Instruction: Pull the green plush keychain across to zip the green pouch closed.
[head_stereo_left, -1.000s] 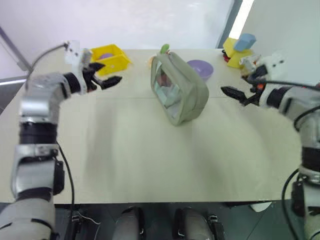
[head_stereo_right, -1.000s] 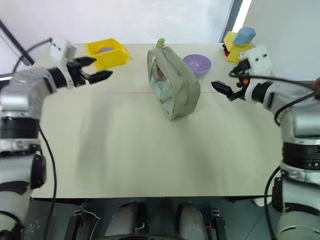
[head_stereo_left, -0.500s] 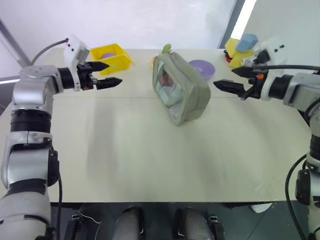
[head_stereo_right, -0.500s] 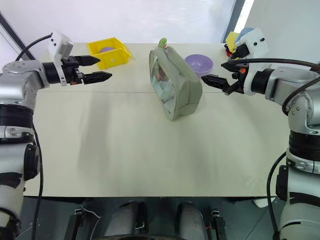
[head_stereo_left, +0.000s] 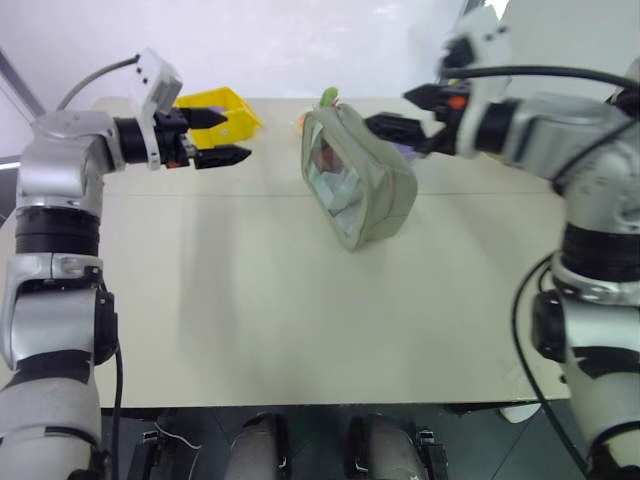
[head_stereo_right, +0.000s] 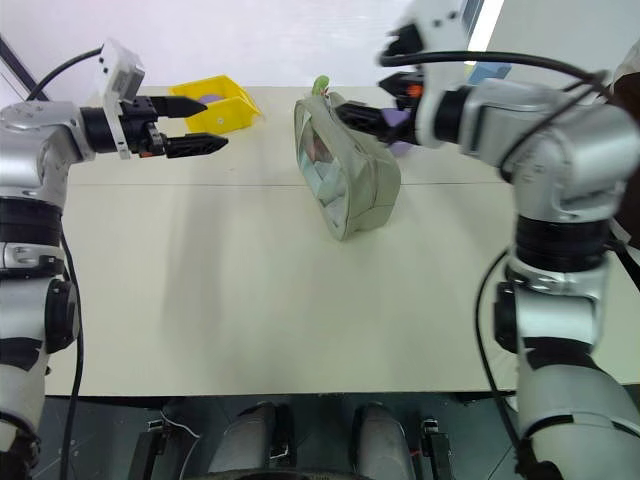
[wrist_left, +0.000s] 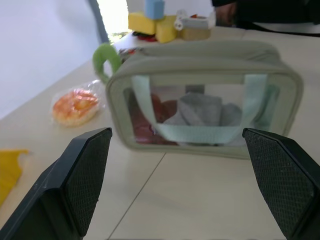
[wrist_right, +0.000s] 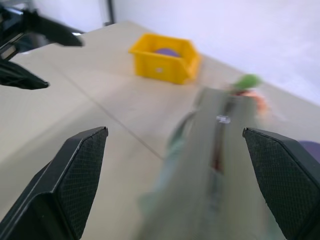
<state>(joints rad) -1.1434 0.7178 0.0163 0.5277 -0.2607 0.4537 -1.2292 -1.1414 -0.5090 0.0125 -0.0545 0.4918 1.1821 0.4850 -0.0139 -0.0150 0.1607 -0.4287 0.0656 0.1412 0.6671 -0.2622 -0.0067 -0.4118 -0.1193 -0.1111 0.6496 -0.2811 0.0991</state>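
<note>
Pouch (head_stereo_left: 358, 180) standing between both spread, empty grippers, left (head_stereo_left: 228, 138), right (head_stereo_left: 392, 112). Left wrist view revealing window contents; right wrist view showing keychain (wrist_right: 247, 81) beyond zipper.

A lab-like test room: plain white walls and a bare cream table (head_stereo_left: 300, 300) set with scattered small props.
</note>
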